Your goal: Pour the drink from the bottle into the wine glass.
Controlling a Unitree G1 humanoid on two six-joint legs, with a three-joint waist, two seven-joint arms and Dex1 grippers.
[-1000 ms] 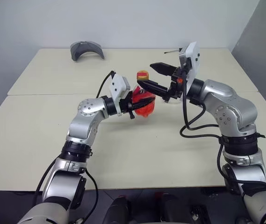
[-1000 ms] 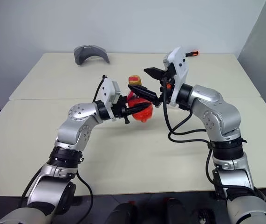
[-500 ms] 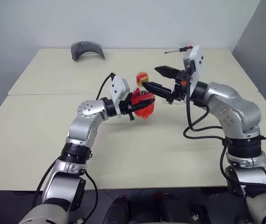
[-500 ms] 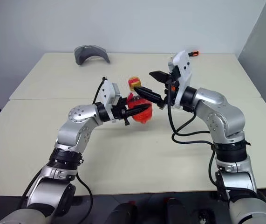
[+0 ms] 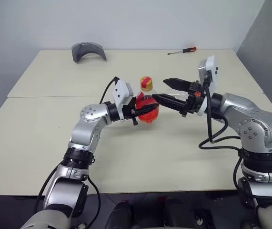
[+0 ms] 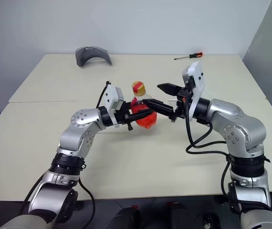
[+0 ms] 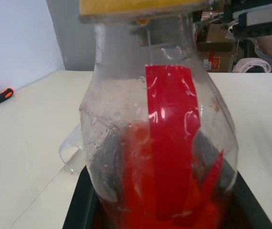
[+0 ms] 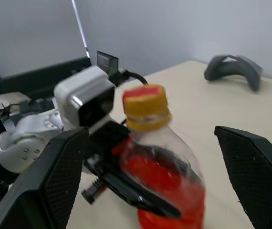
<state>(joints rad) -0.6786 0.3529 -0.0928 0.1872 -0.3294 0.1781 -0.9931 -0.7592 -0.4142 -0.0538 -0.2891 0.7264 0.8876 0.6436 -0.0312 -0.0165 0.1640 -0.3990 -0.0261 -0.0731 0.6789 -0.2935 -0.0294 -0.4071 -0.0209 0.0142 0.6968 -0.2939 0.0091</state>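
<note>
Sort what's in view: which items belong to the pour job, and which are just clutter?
Job:
- bottle, yellow cap on, red drink inside, gripped by the left gripper
- right gripper, open beside the cap
- clear glass edge behind the bottle, probably the wine glass

Lying about:
- grey curved piece, far side of the table
- screwdriver, far side too

bottle: small clear squat one i see upright, yellow cap on, held above the counter
drink: bright red, filling the lower body
wine glass: i glimpse clear glass behind the bottle
</note>
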